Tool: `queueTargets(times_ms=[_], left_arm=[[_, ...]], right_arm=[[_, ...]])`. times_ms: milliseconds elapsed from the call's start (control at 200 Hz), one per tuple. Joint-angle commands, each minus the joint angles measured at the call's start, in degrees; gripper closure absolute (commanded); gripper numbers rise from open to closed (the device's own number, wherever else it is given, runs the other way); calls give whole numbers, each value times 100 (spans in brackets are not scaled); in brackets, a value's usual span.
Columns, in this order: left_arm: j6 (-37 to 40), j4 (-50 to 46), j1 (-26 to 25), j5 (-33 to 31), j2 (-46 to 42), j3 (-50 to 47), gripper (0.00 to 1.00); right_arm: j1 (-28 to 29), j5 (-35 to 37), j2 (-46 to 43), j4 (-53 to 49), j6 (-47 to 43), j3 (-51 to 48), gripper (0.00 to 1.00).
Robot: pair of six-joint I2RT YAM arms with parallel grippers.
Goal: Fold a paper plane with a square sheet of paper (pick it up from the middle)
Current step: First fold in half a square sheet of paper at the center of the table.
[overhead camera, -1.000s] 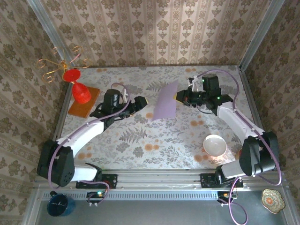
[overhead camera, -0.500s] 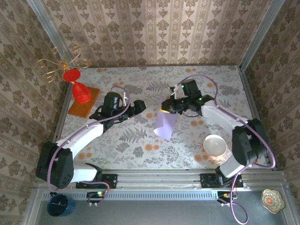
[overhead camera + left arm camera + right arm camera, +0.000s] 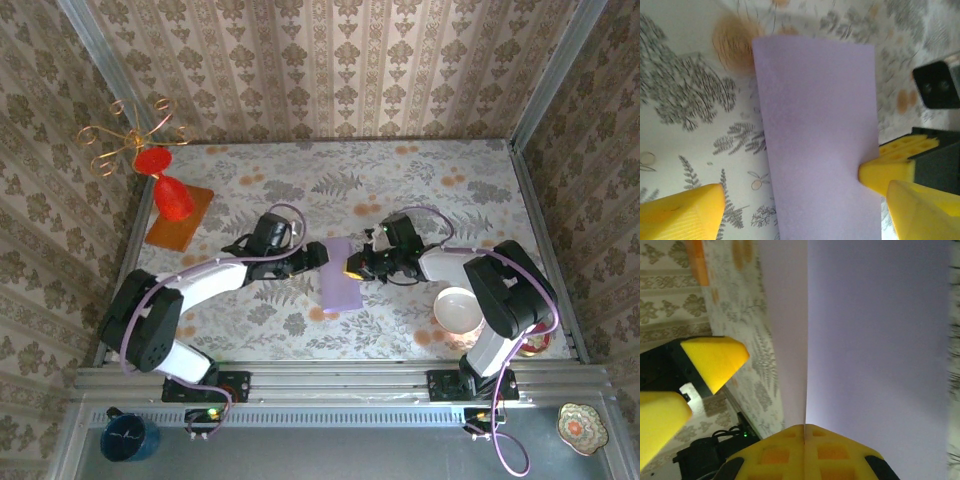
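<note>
The square sheet of paper [image 3: 340, 278], pale lilac, hangs as a narrow upright strip just above the middle of the table. My right gripper [image 3: 352, 266] is shut on its right edge; in the right wrist view the sheet [image 3: 875, 330] runs straight into my closed fingers [image 3: 805, 432]. My left gripper [image 3: 318, 257] is open at the sheet's left side. In the left wrist view the paper [image 3: 815, 125] stands between my two spread fingers [image 3: 687, 212], touching neither, and the right gripper's tip [image 3: 885, 172] pinches its edge. The paper plane is out of view.
A red cone vase [image 3: 172, 196] stands on an orange mat [image 3: 190, 225] at the far left, with a gold wire ornament [image 3: 120, 140] behind it. A white bowl [image 3: 458, 308] sits near the right arm. Patterned walls close three sides.
The right gripper carried the sheet from the far middle toward the near middle and lowered it. The left gripper moved right until its fingers straddle the sheet, and they have narrowed a little.
</note>
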Motion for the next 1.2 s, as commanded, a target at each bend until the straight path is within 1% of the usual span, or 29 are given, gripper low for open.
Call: queueTargets(times_ms=[0,230,325,480,590,815,885,950,1045,1110,1195], left_arm=[[141,-411,-249,-302,244,279,19],[-86,-492,-627,-630,679,545,29],[-221,-551,-716,-901,793,631,34],[-407,-540,-837,-1121,998,723,41],[-523,-615,-895,-1224,1205,803,43],[-623,-877,-923,-1349,1514,924,53],[-615,-985,-945,-1376,1585,965,55],[-582,-1053,-953,-1368,1664,981,57],[-519,-1164,-964,-1359,1814,1008,58],[-509,-1237,-981,-1383,1931,1026,58],[-520,-1365,-998,-1460,2067,1078,59]], right_arm=[[-73,183,87,92,-242,23,100],[-224,118,305,-504,-870,335,100],[-278,35,388,-693,-1074,465,100],[-286,-117,526,-967,-1356,644,100],[-313,-171,604,-1065,-1463,691,100],[-313,-267,692,-1104,-1377,705,100],[-343,-179,640,-1304,-1441,755,93],[-389,-41,462,-1465,-1486,729,82],[-523,223,53,-1669,-1531,635,68],[-638,447,-249,-1819,-1562,587,61],[-742,753,-569,-2026,-1643,594,60]])
